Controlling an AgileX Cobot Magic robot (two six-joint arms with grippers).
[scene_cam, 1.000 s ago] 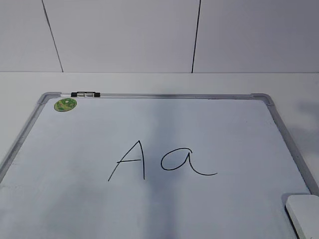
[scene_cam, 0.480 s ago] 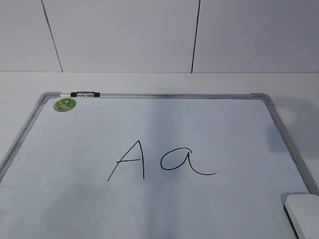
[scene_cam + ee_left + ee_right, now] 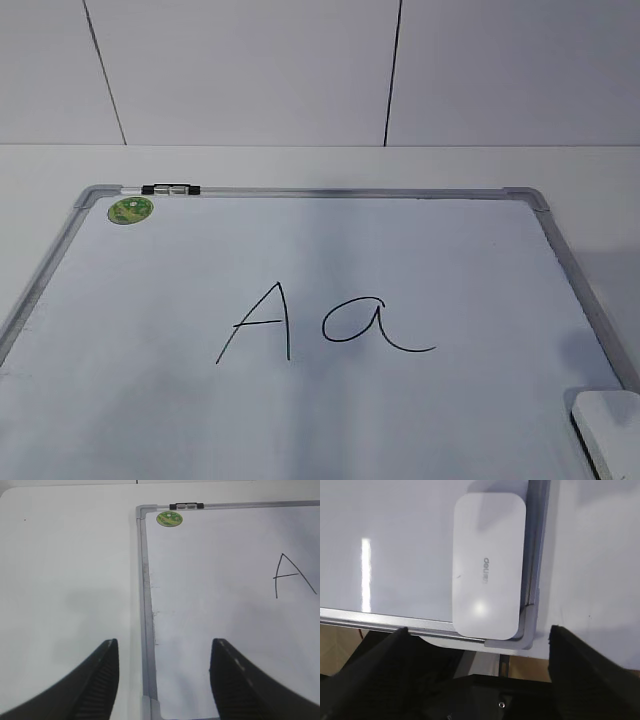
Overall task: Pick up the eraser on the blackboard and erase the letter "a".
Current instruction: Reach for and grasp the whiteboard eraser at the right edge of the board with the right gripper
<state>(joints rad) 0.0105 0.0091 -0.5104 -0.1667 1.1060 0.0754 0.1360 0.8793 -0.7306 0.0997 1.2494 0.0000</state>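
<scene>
Two pincers: each is seen only in its own wrist view, and neither one appears in the exterior view.
Right pincer (image 3: 480,645): its two dark fingers (image 3: 585,670) stand wide apart, with nothing between them; it hangs above the near right corner of the board.
Left pincer (image 3: 165,675): its dark fingers (image 3: 100,680) are also spread apart and hold nothing; they sit on both sides of the board's left frame, one over the desk and one over the white surface.
Eraser (image 3: 489,562): a white oblong block with rounded corners and small grey lettering on top. It lies flat on the blackboard (image 3: 395,555) in the near right corner, with its long side along the right frame and its near end touching the bottom frame. In the exterior view only a part of it (image 3: 610,425) shows at the bottom right edge.
Letter "a" (image 3: 375,325): a thin black lowercase letter with a long tail, near the middle of the board, well apart from the eraser.
Capital "A" (image 3: 258,322): it stands just to the left of the lowercase one.
Green sticker (image 3: 131,210): it is round and sits in the far left corner, inside the grey frame (image 3: 350,191).
Black clip (image 3: 171,189): it sits on the far frame, just beside the sticker.
Desk (image 3: 65,570): a plain white surface that carries the board.
</scene>
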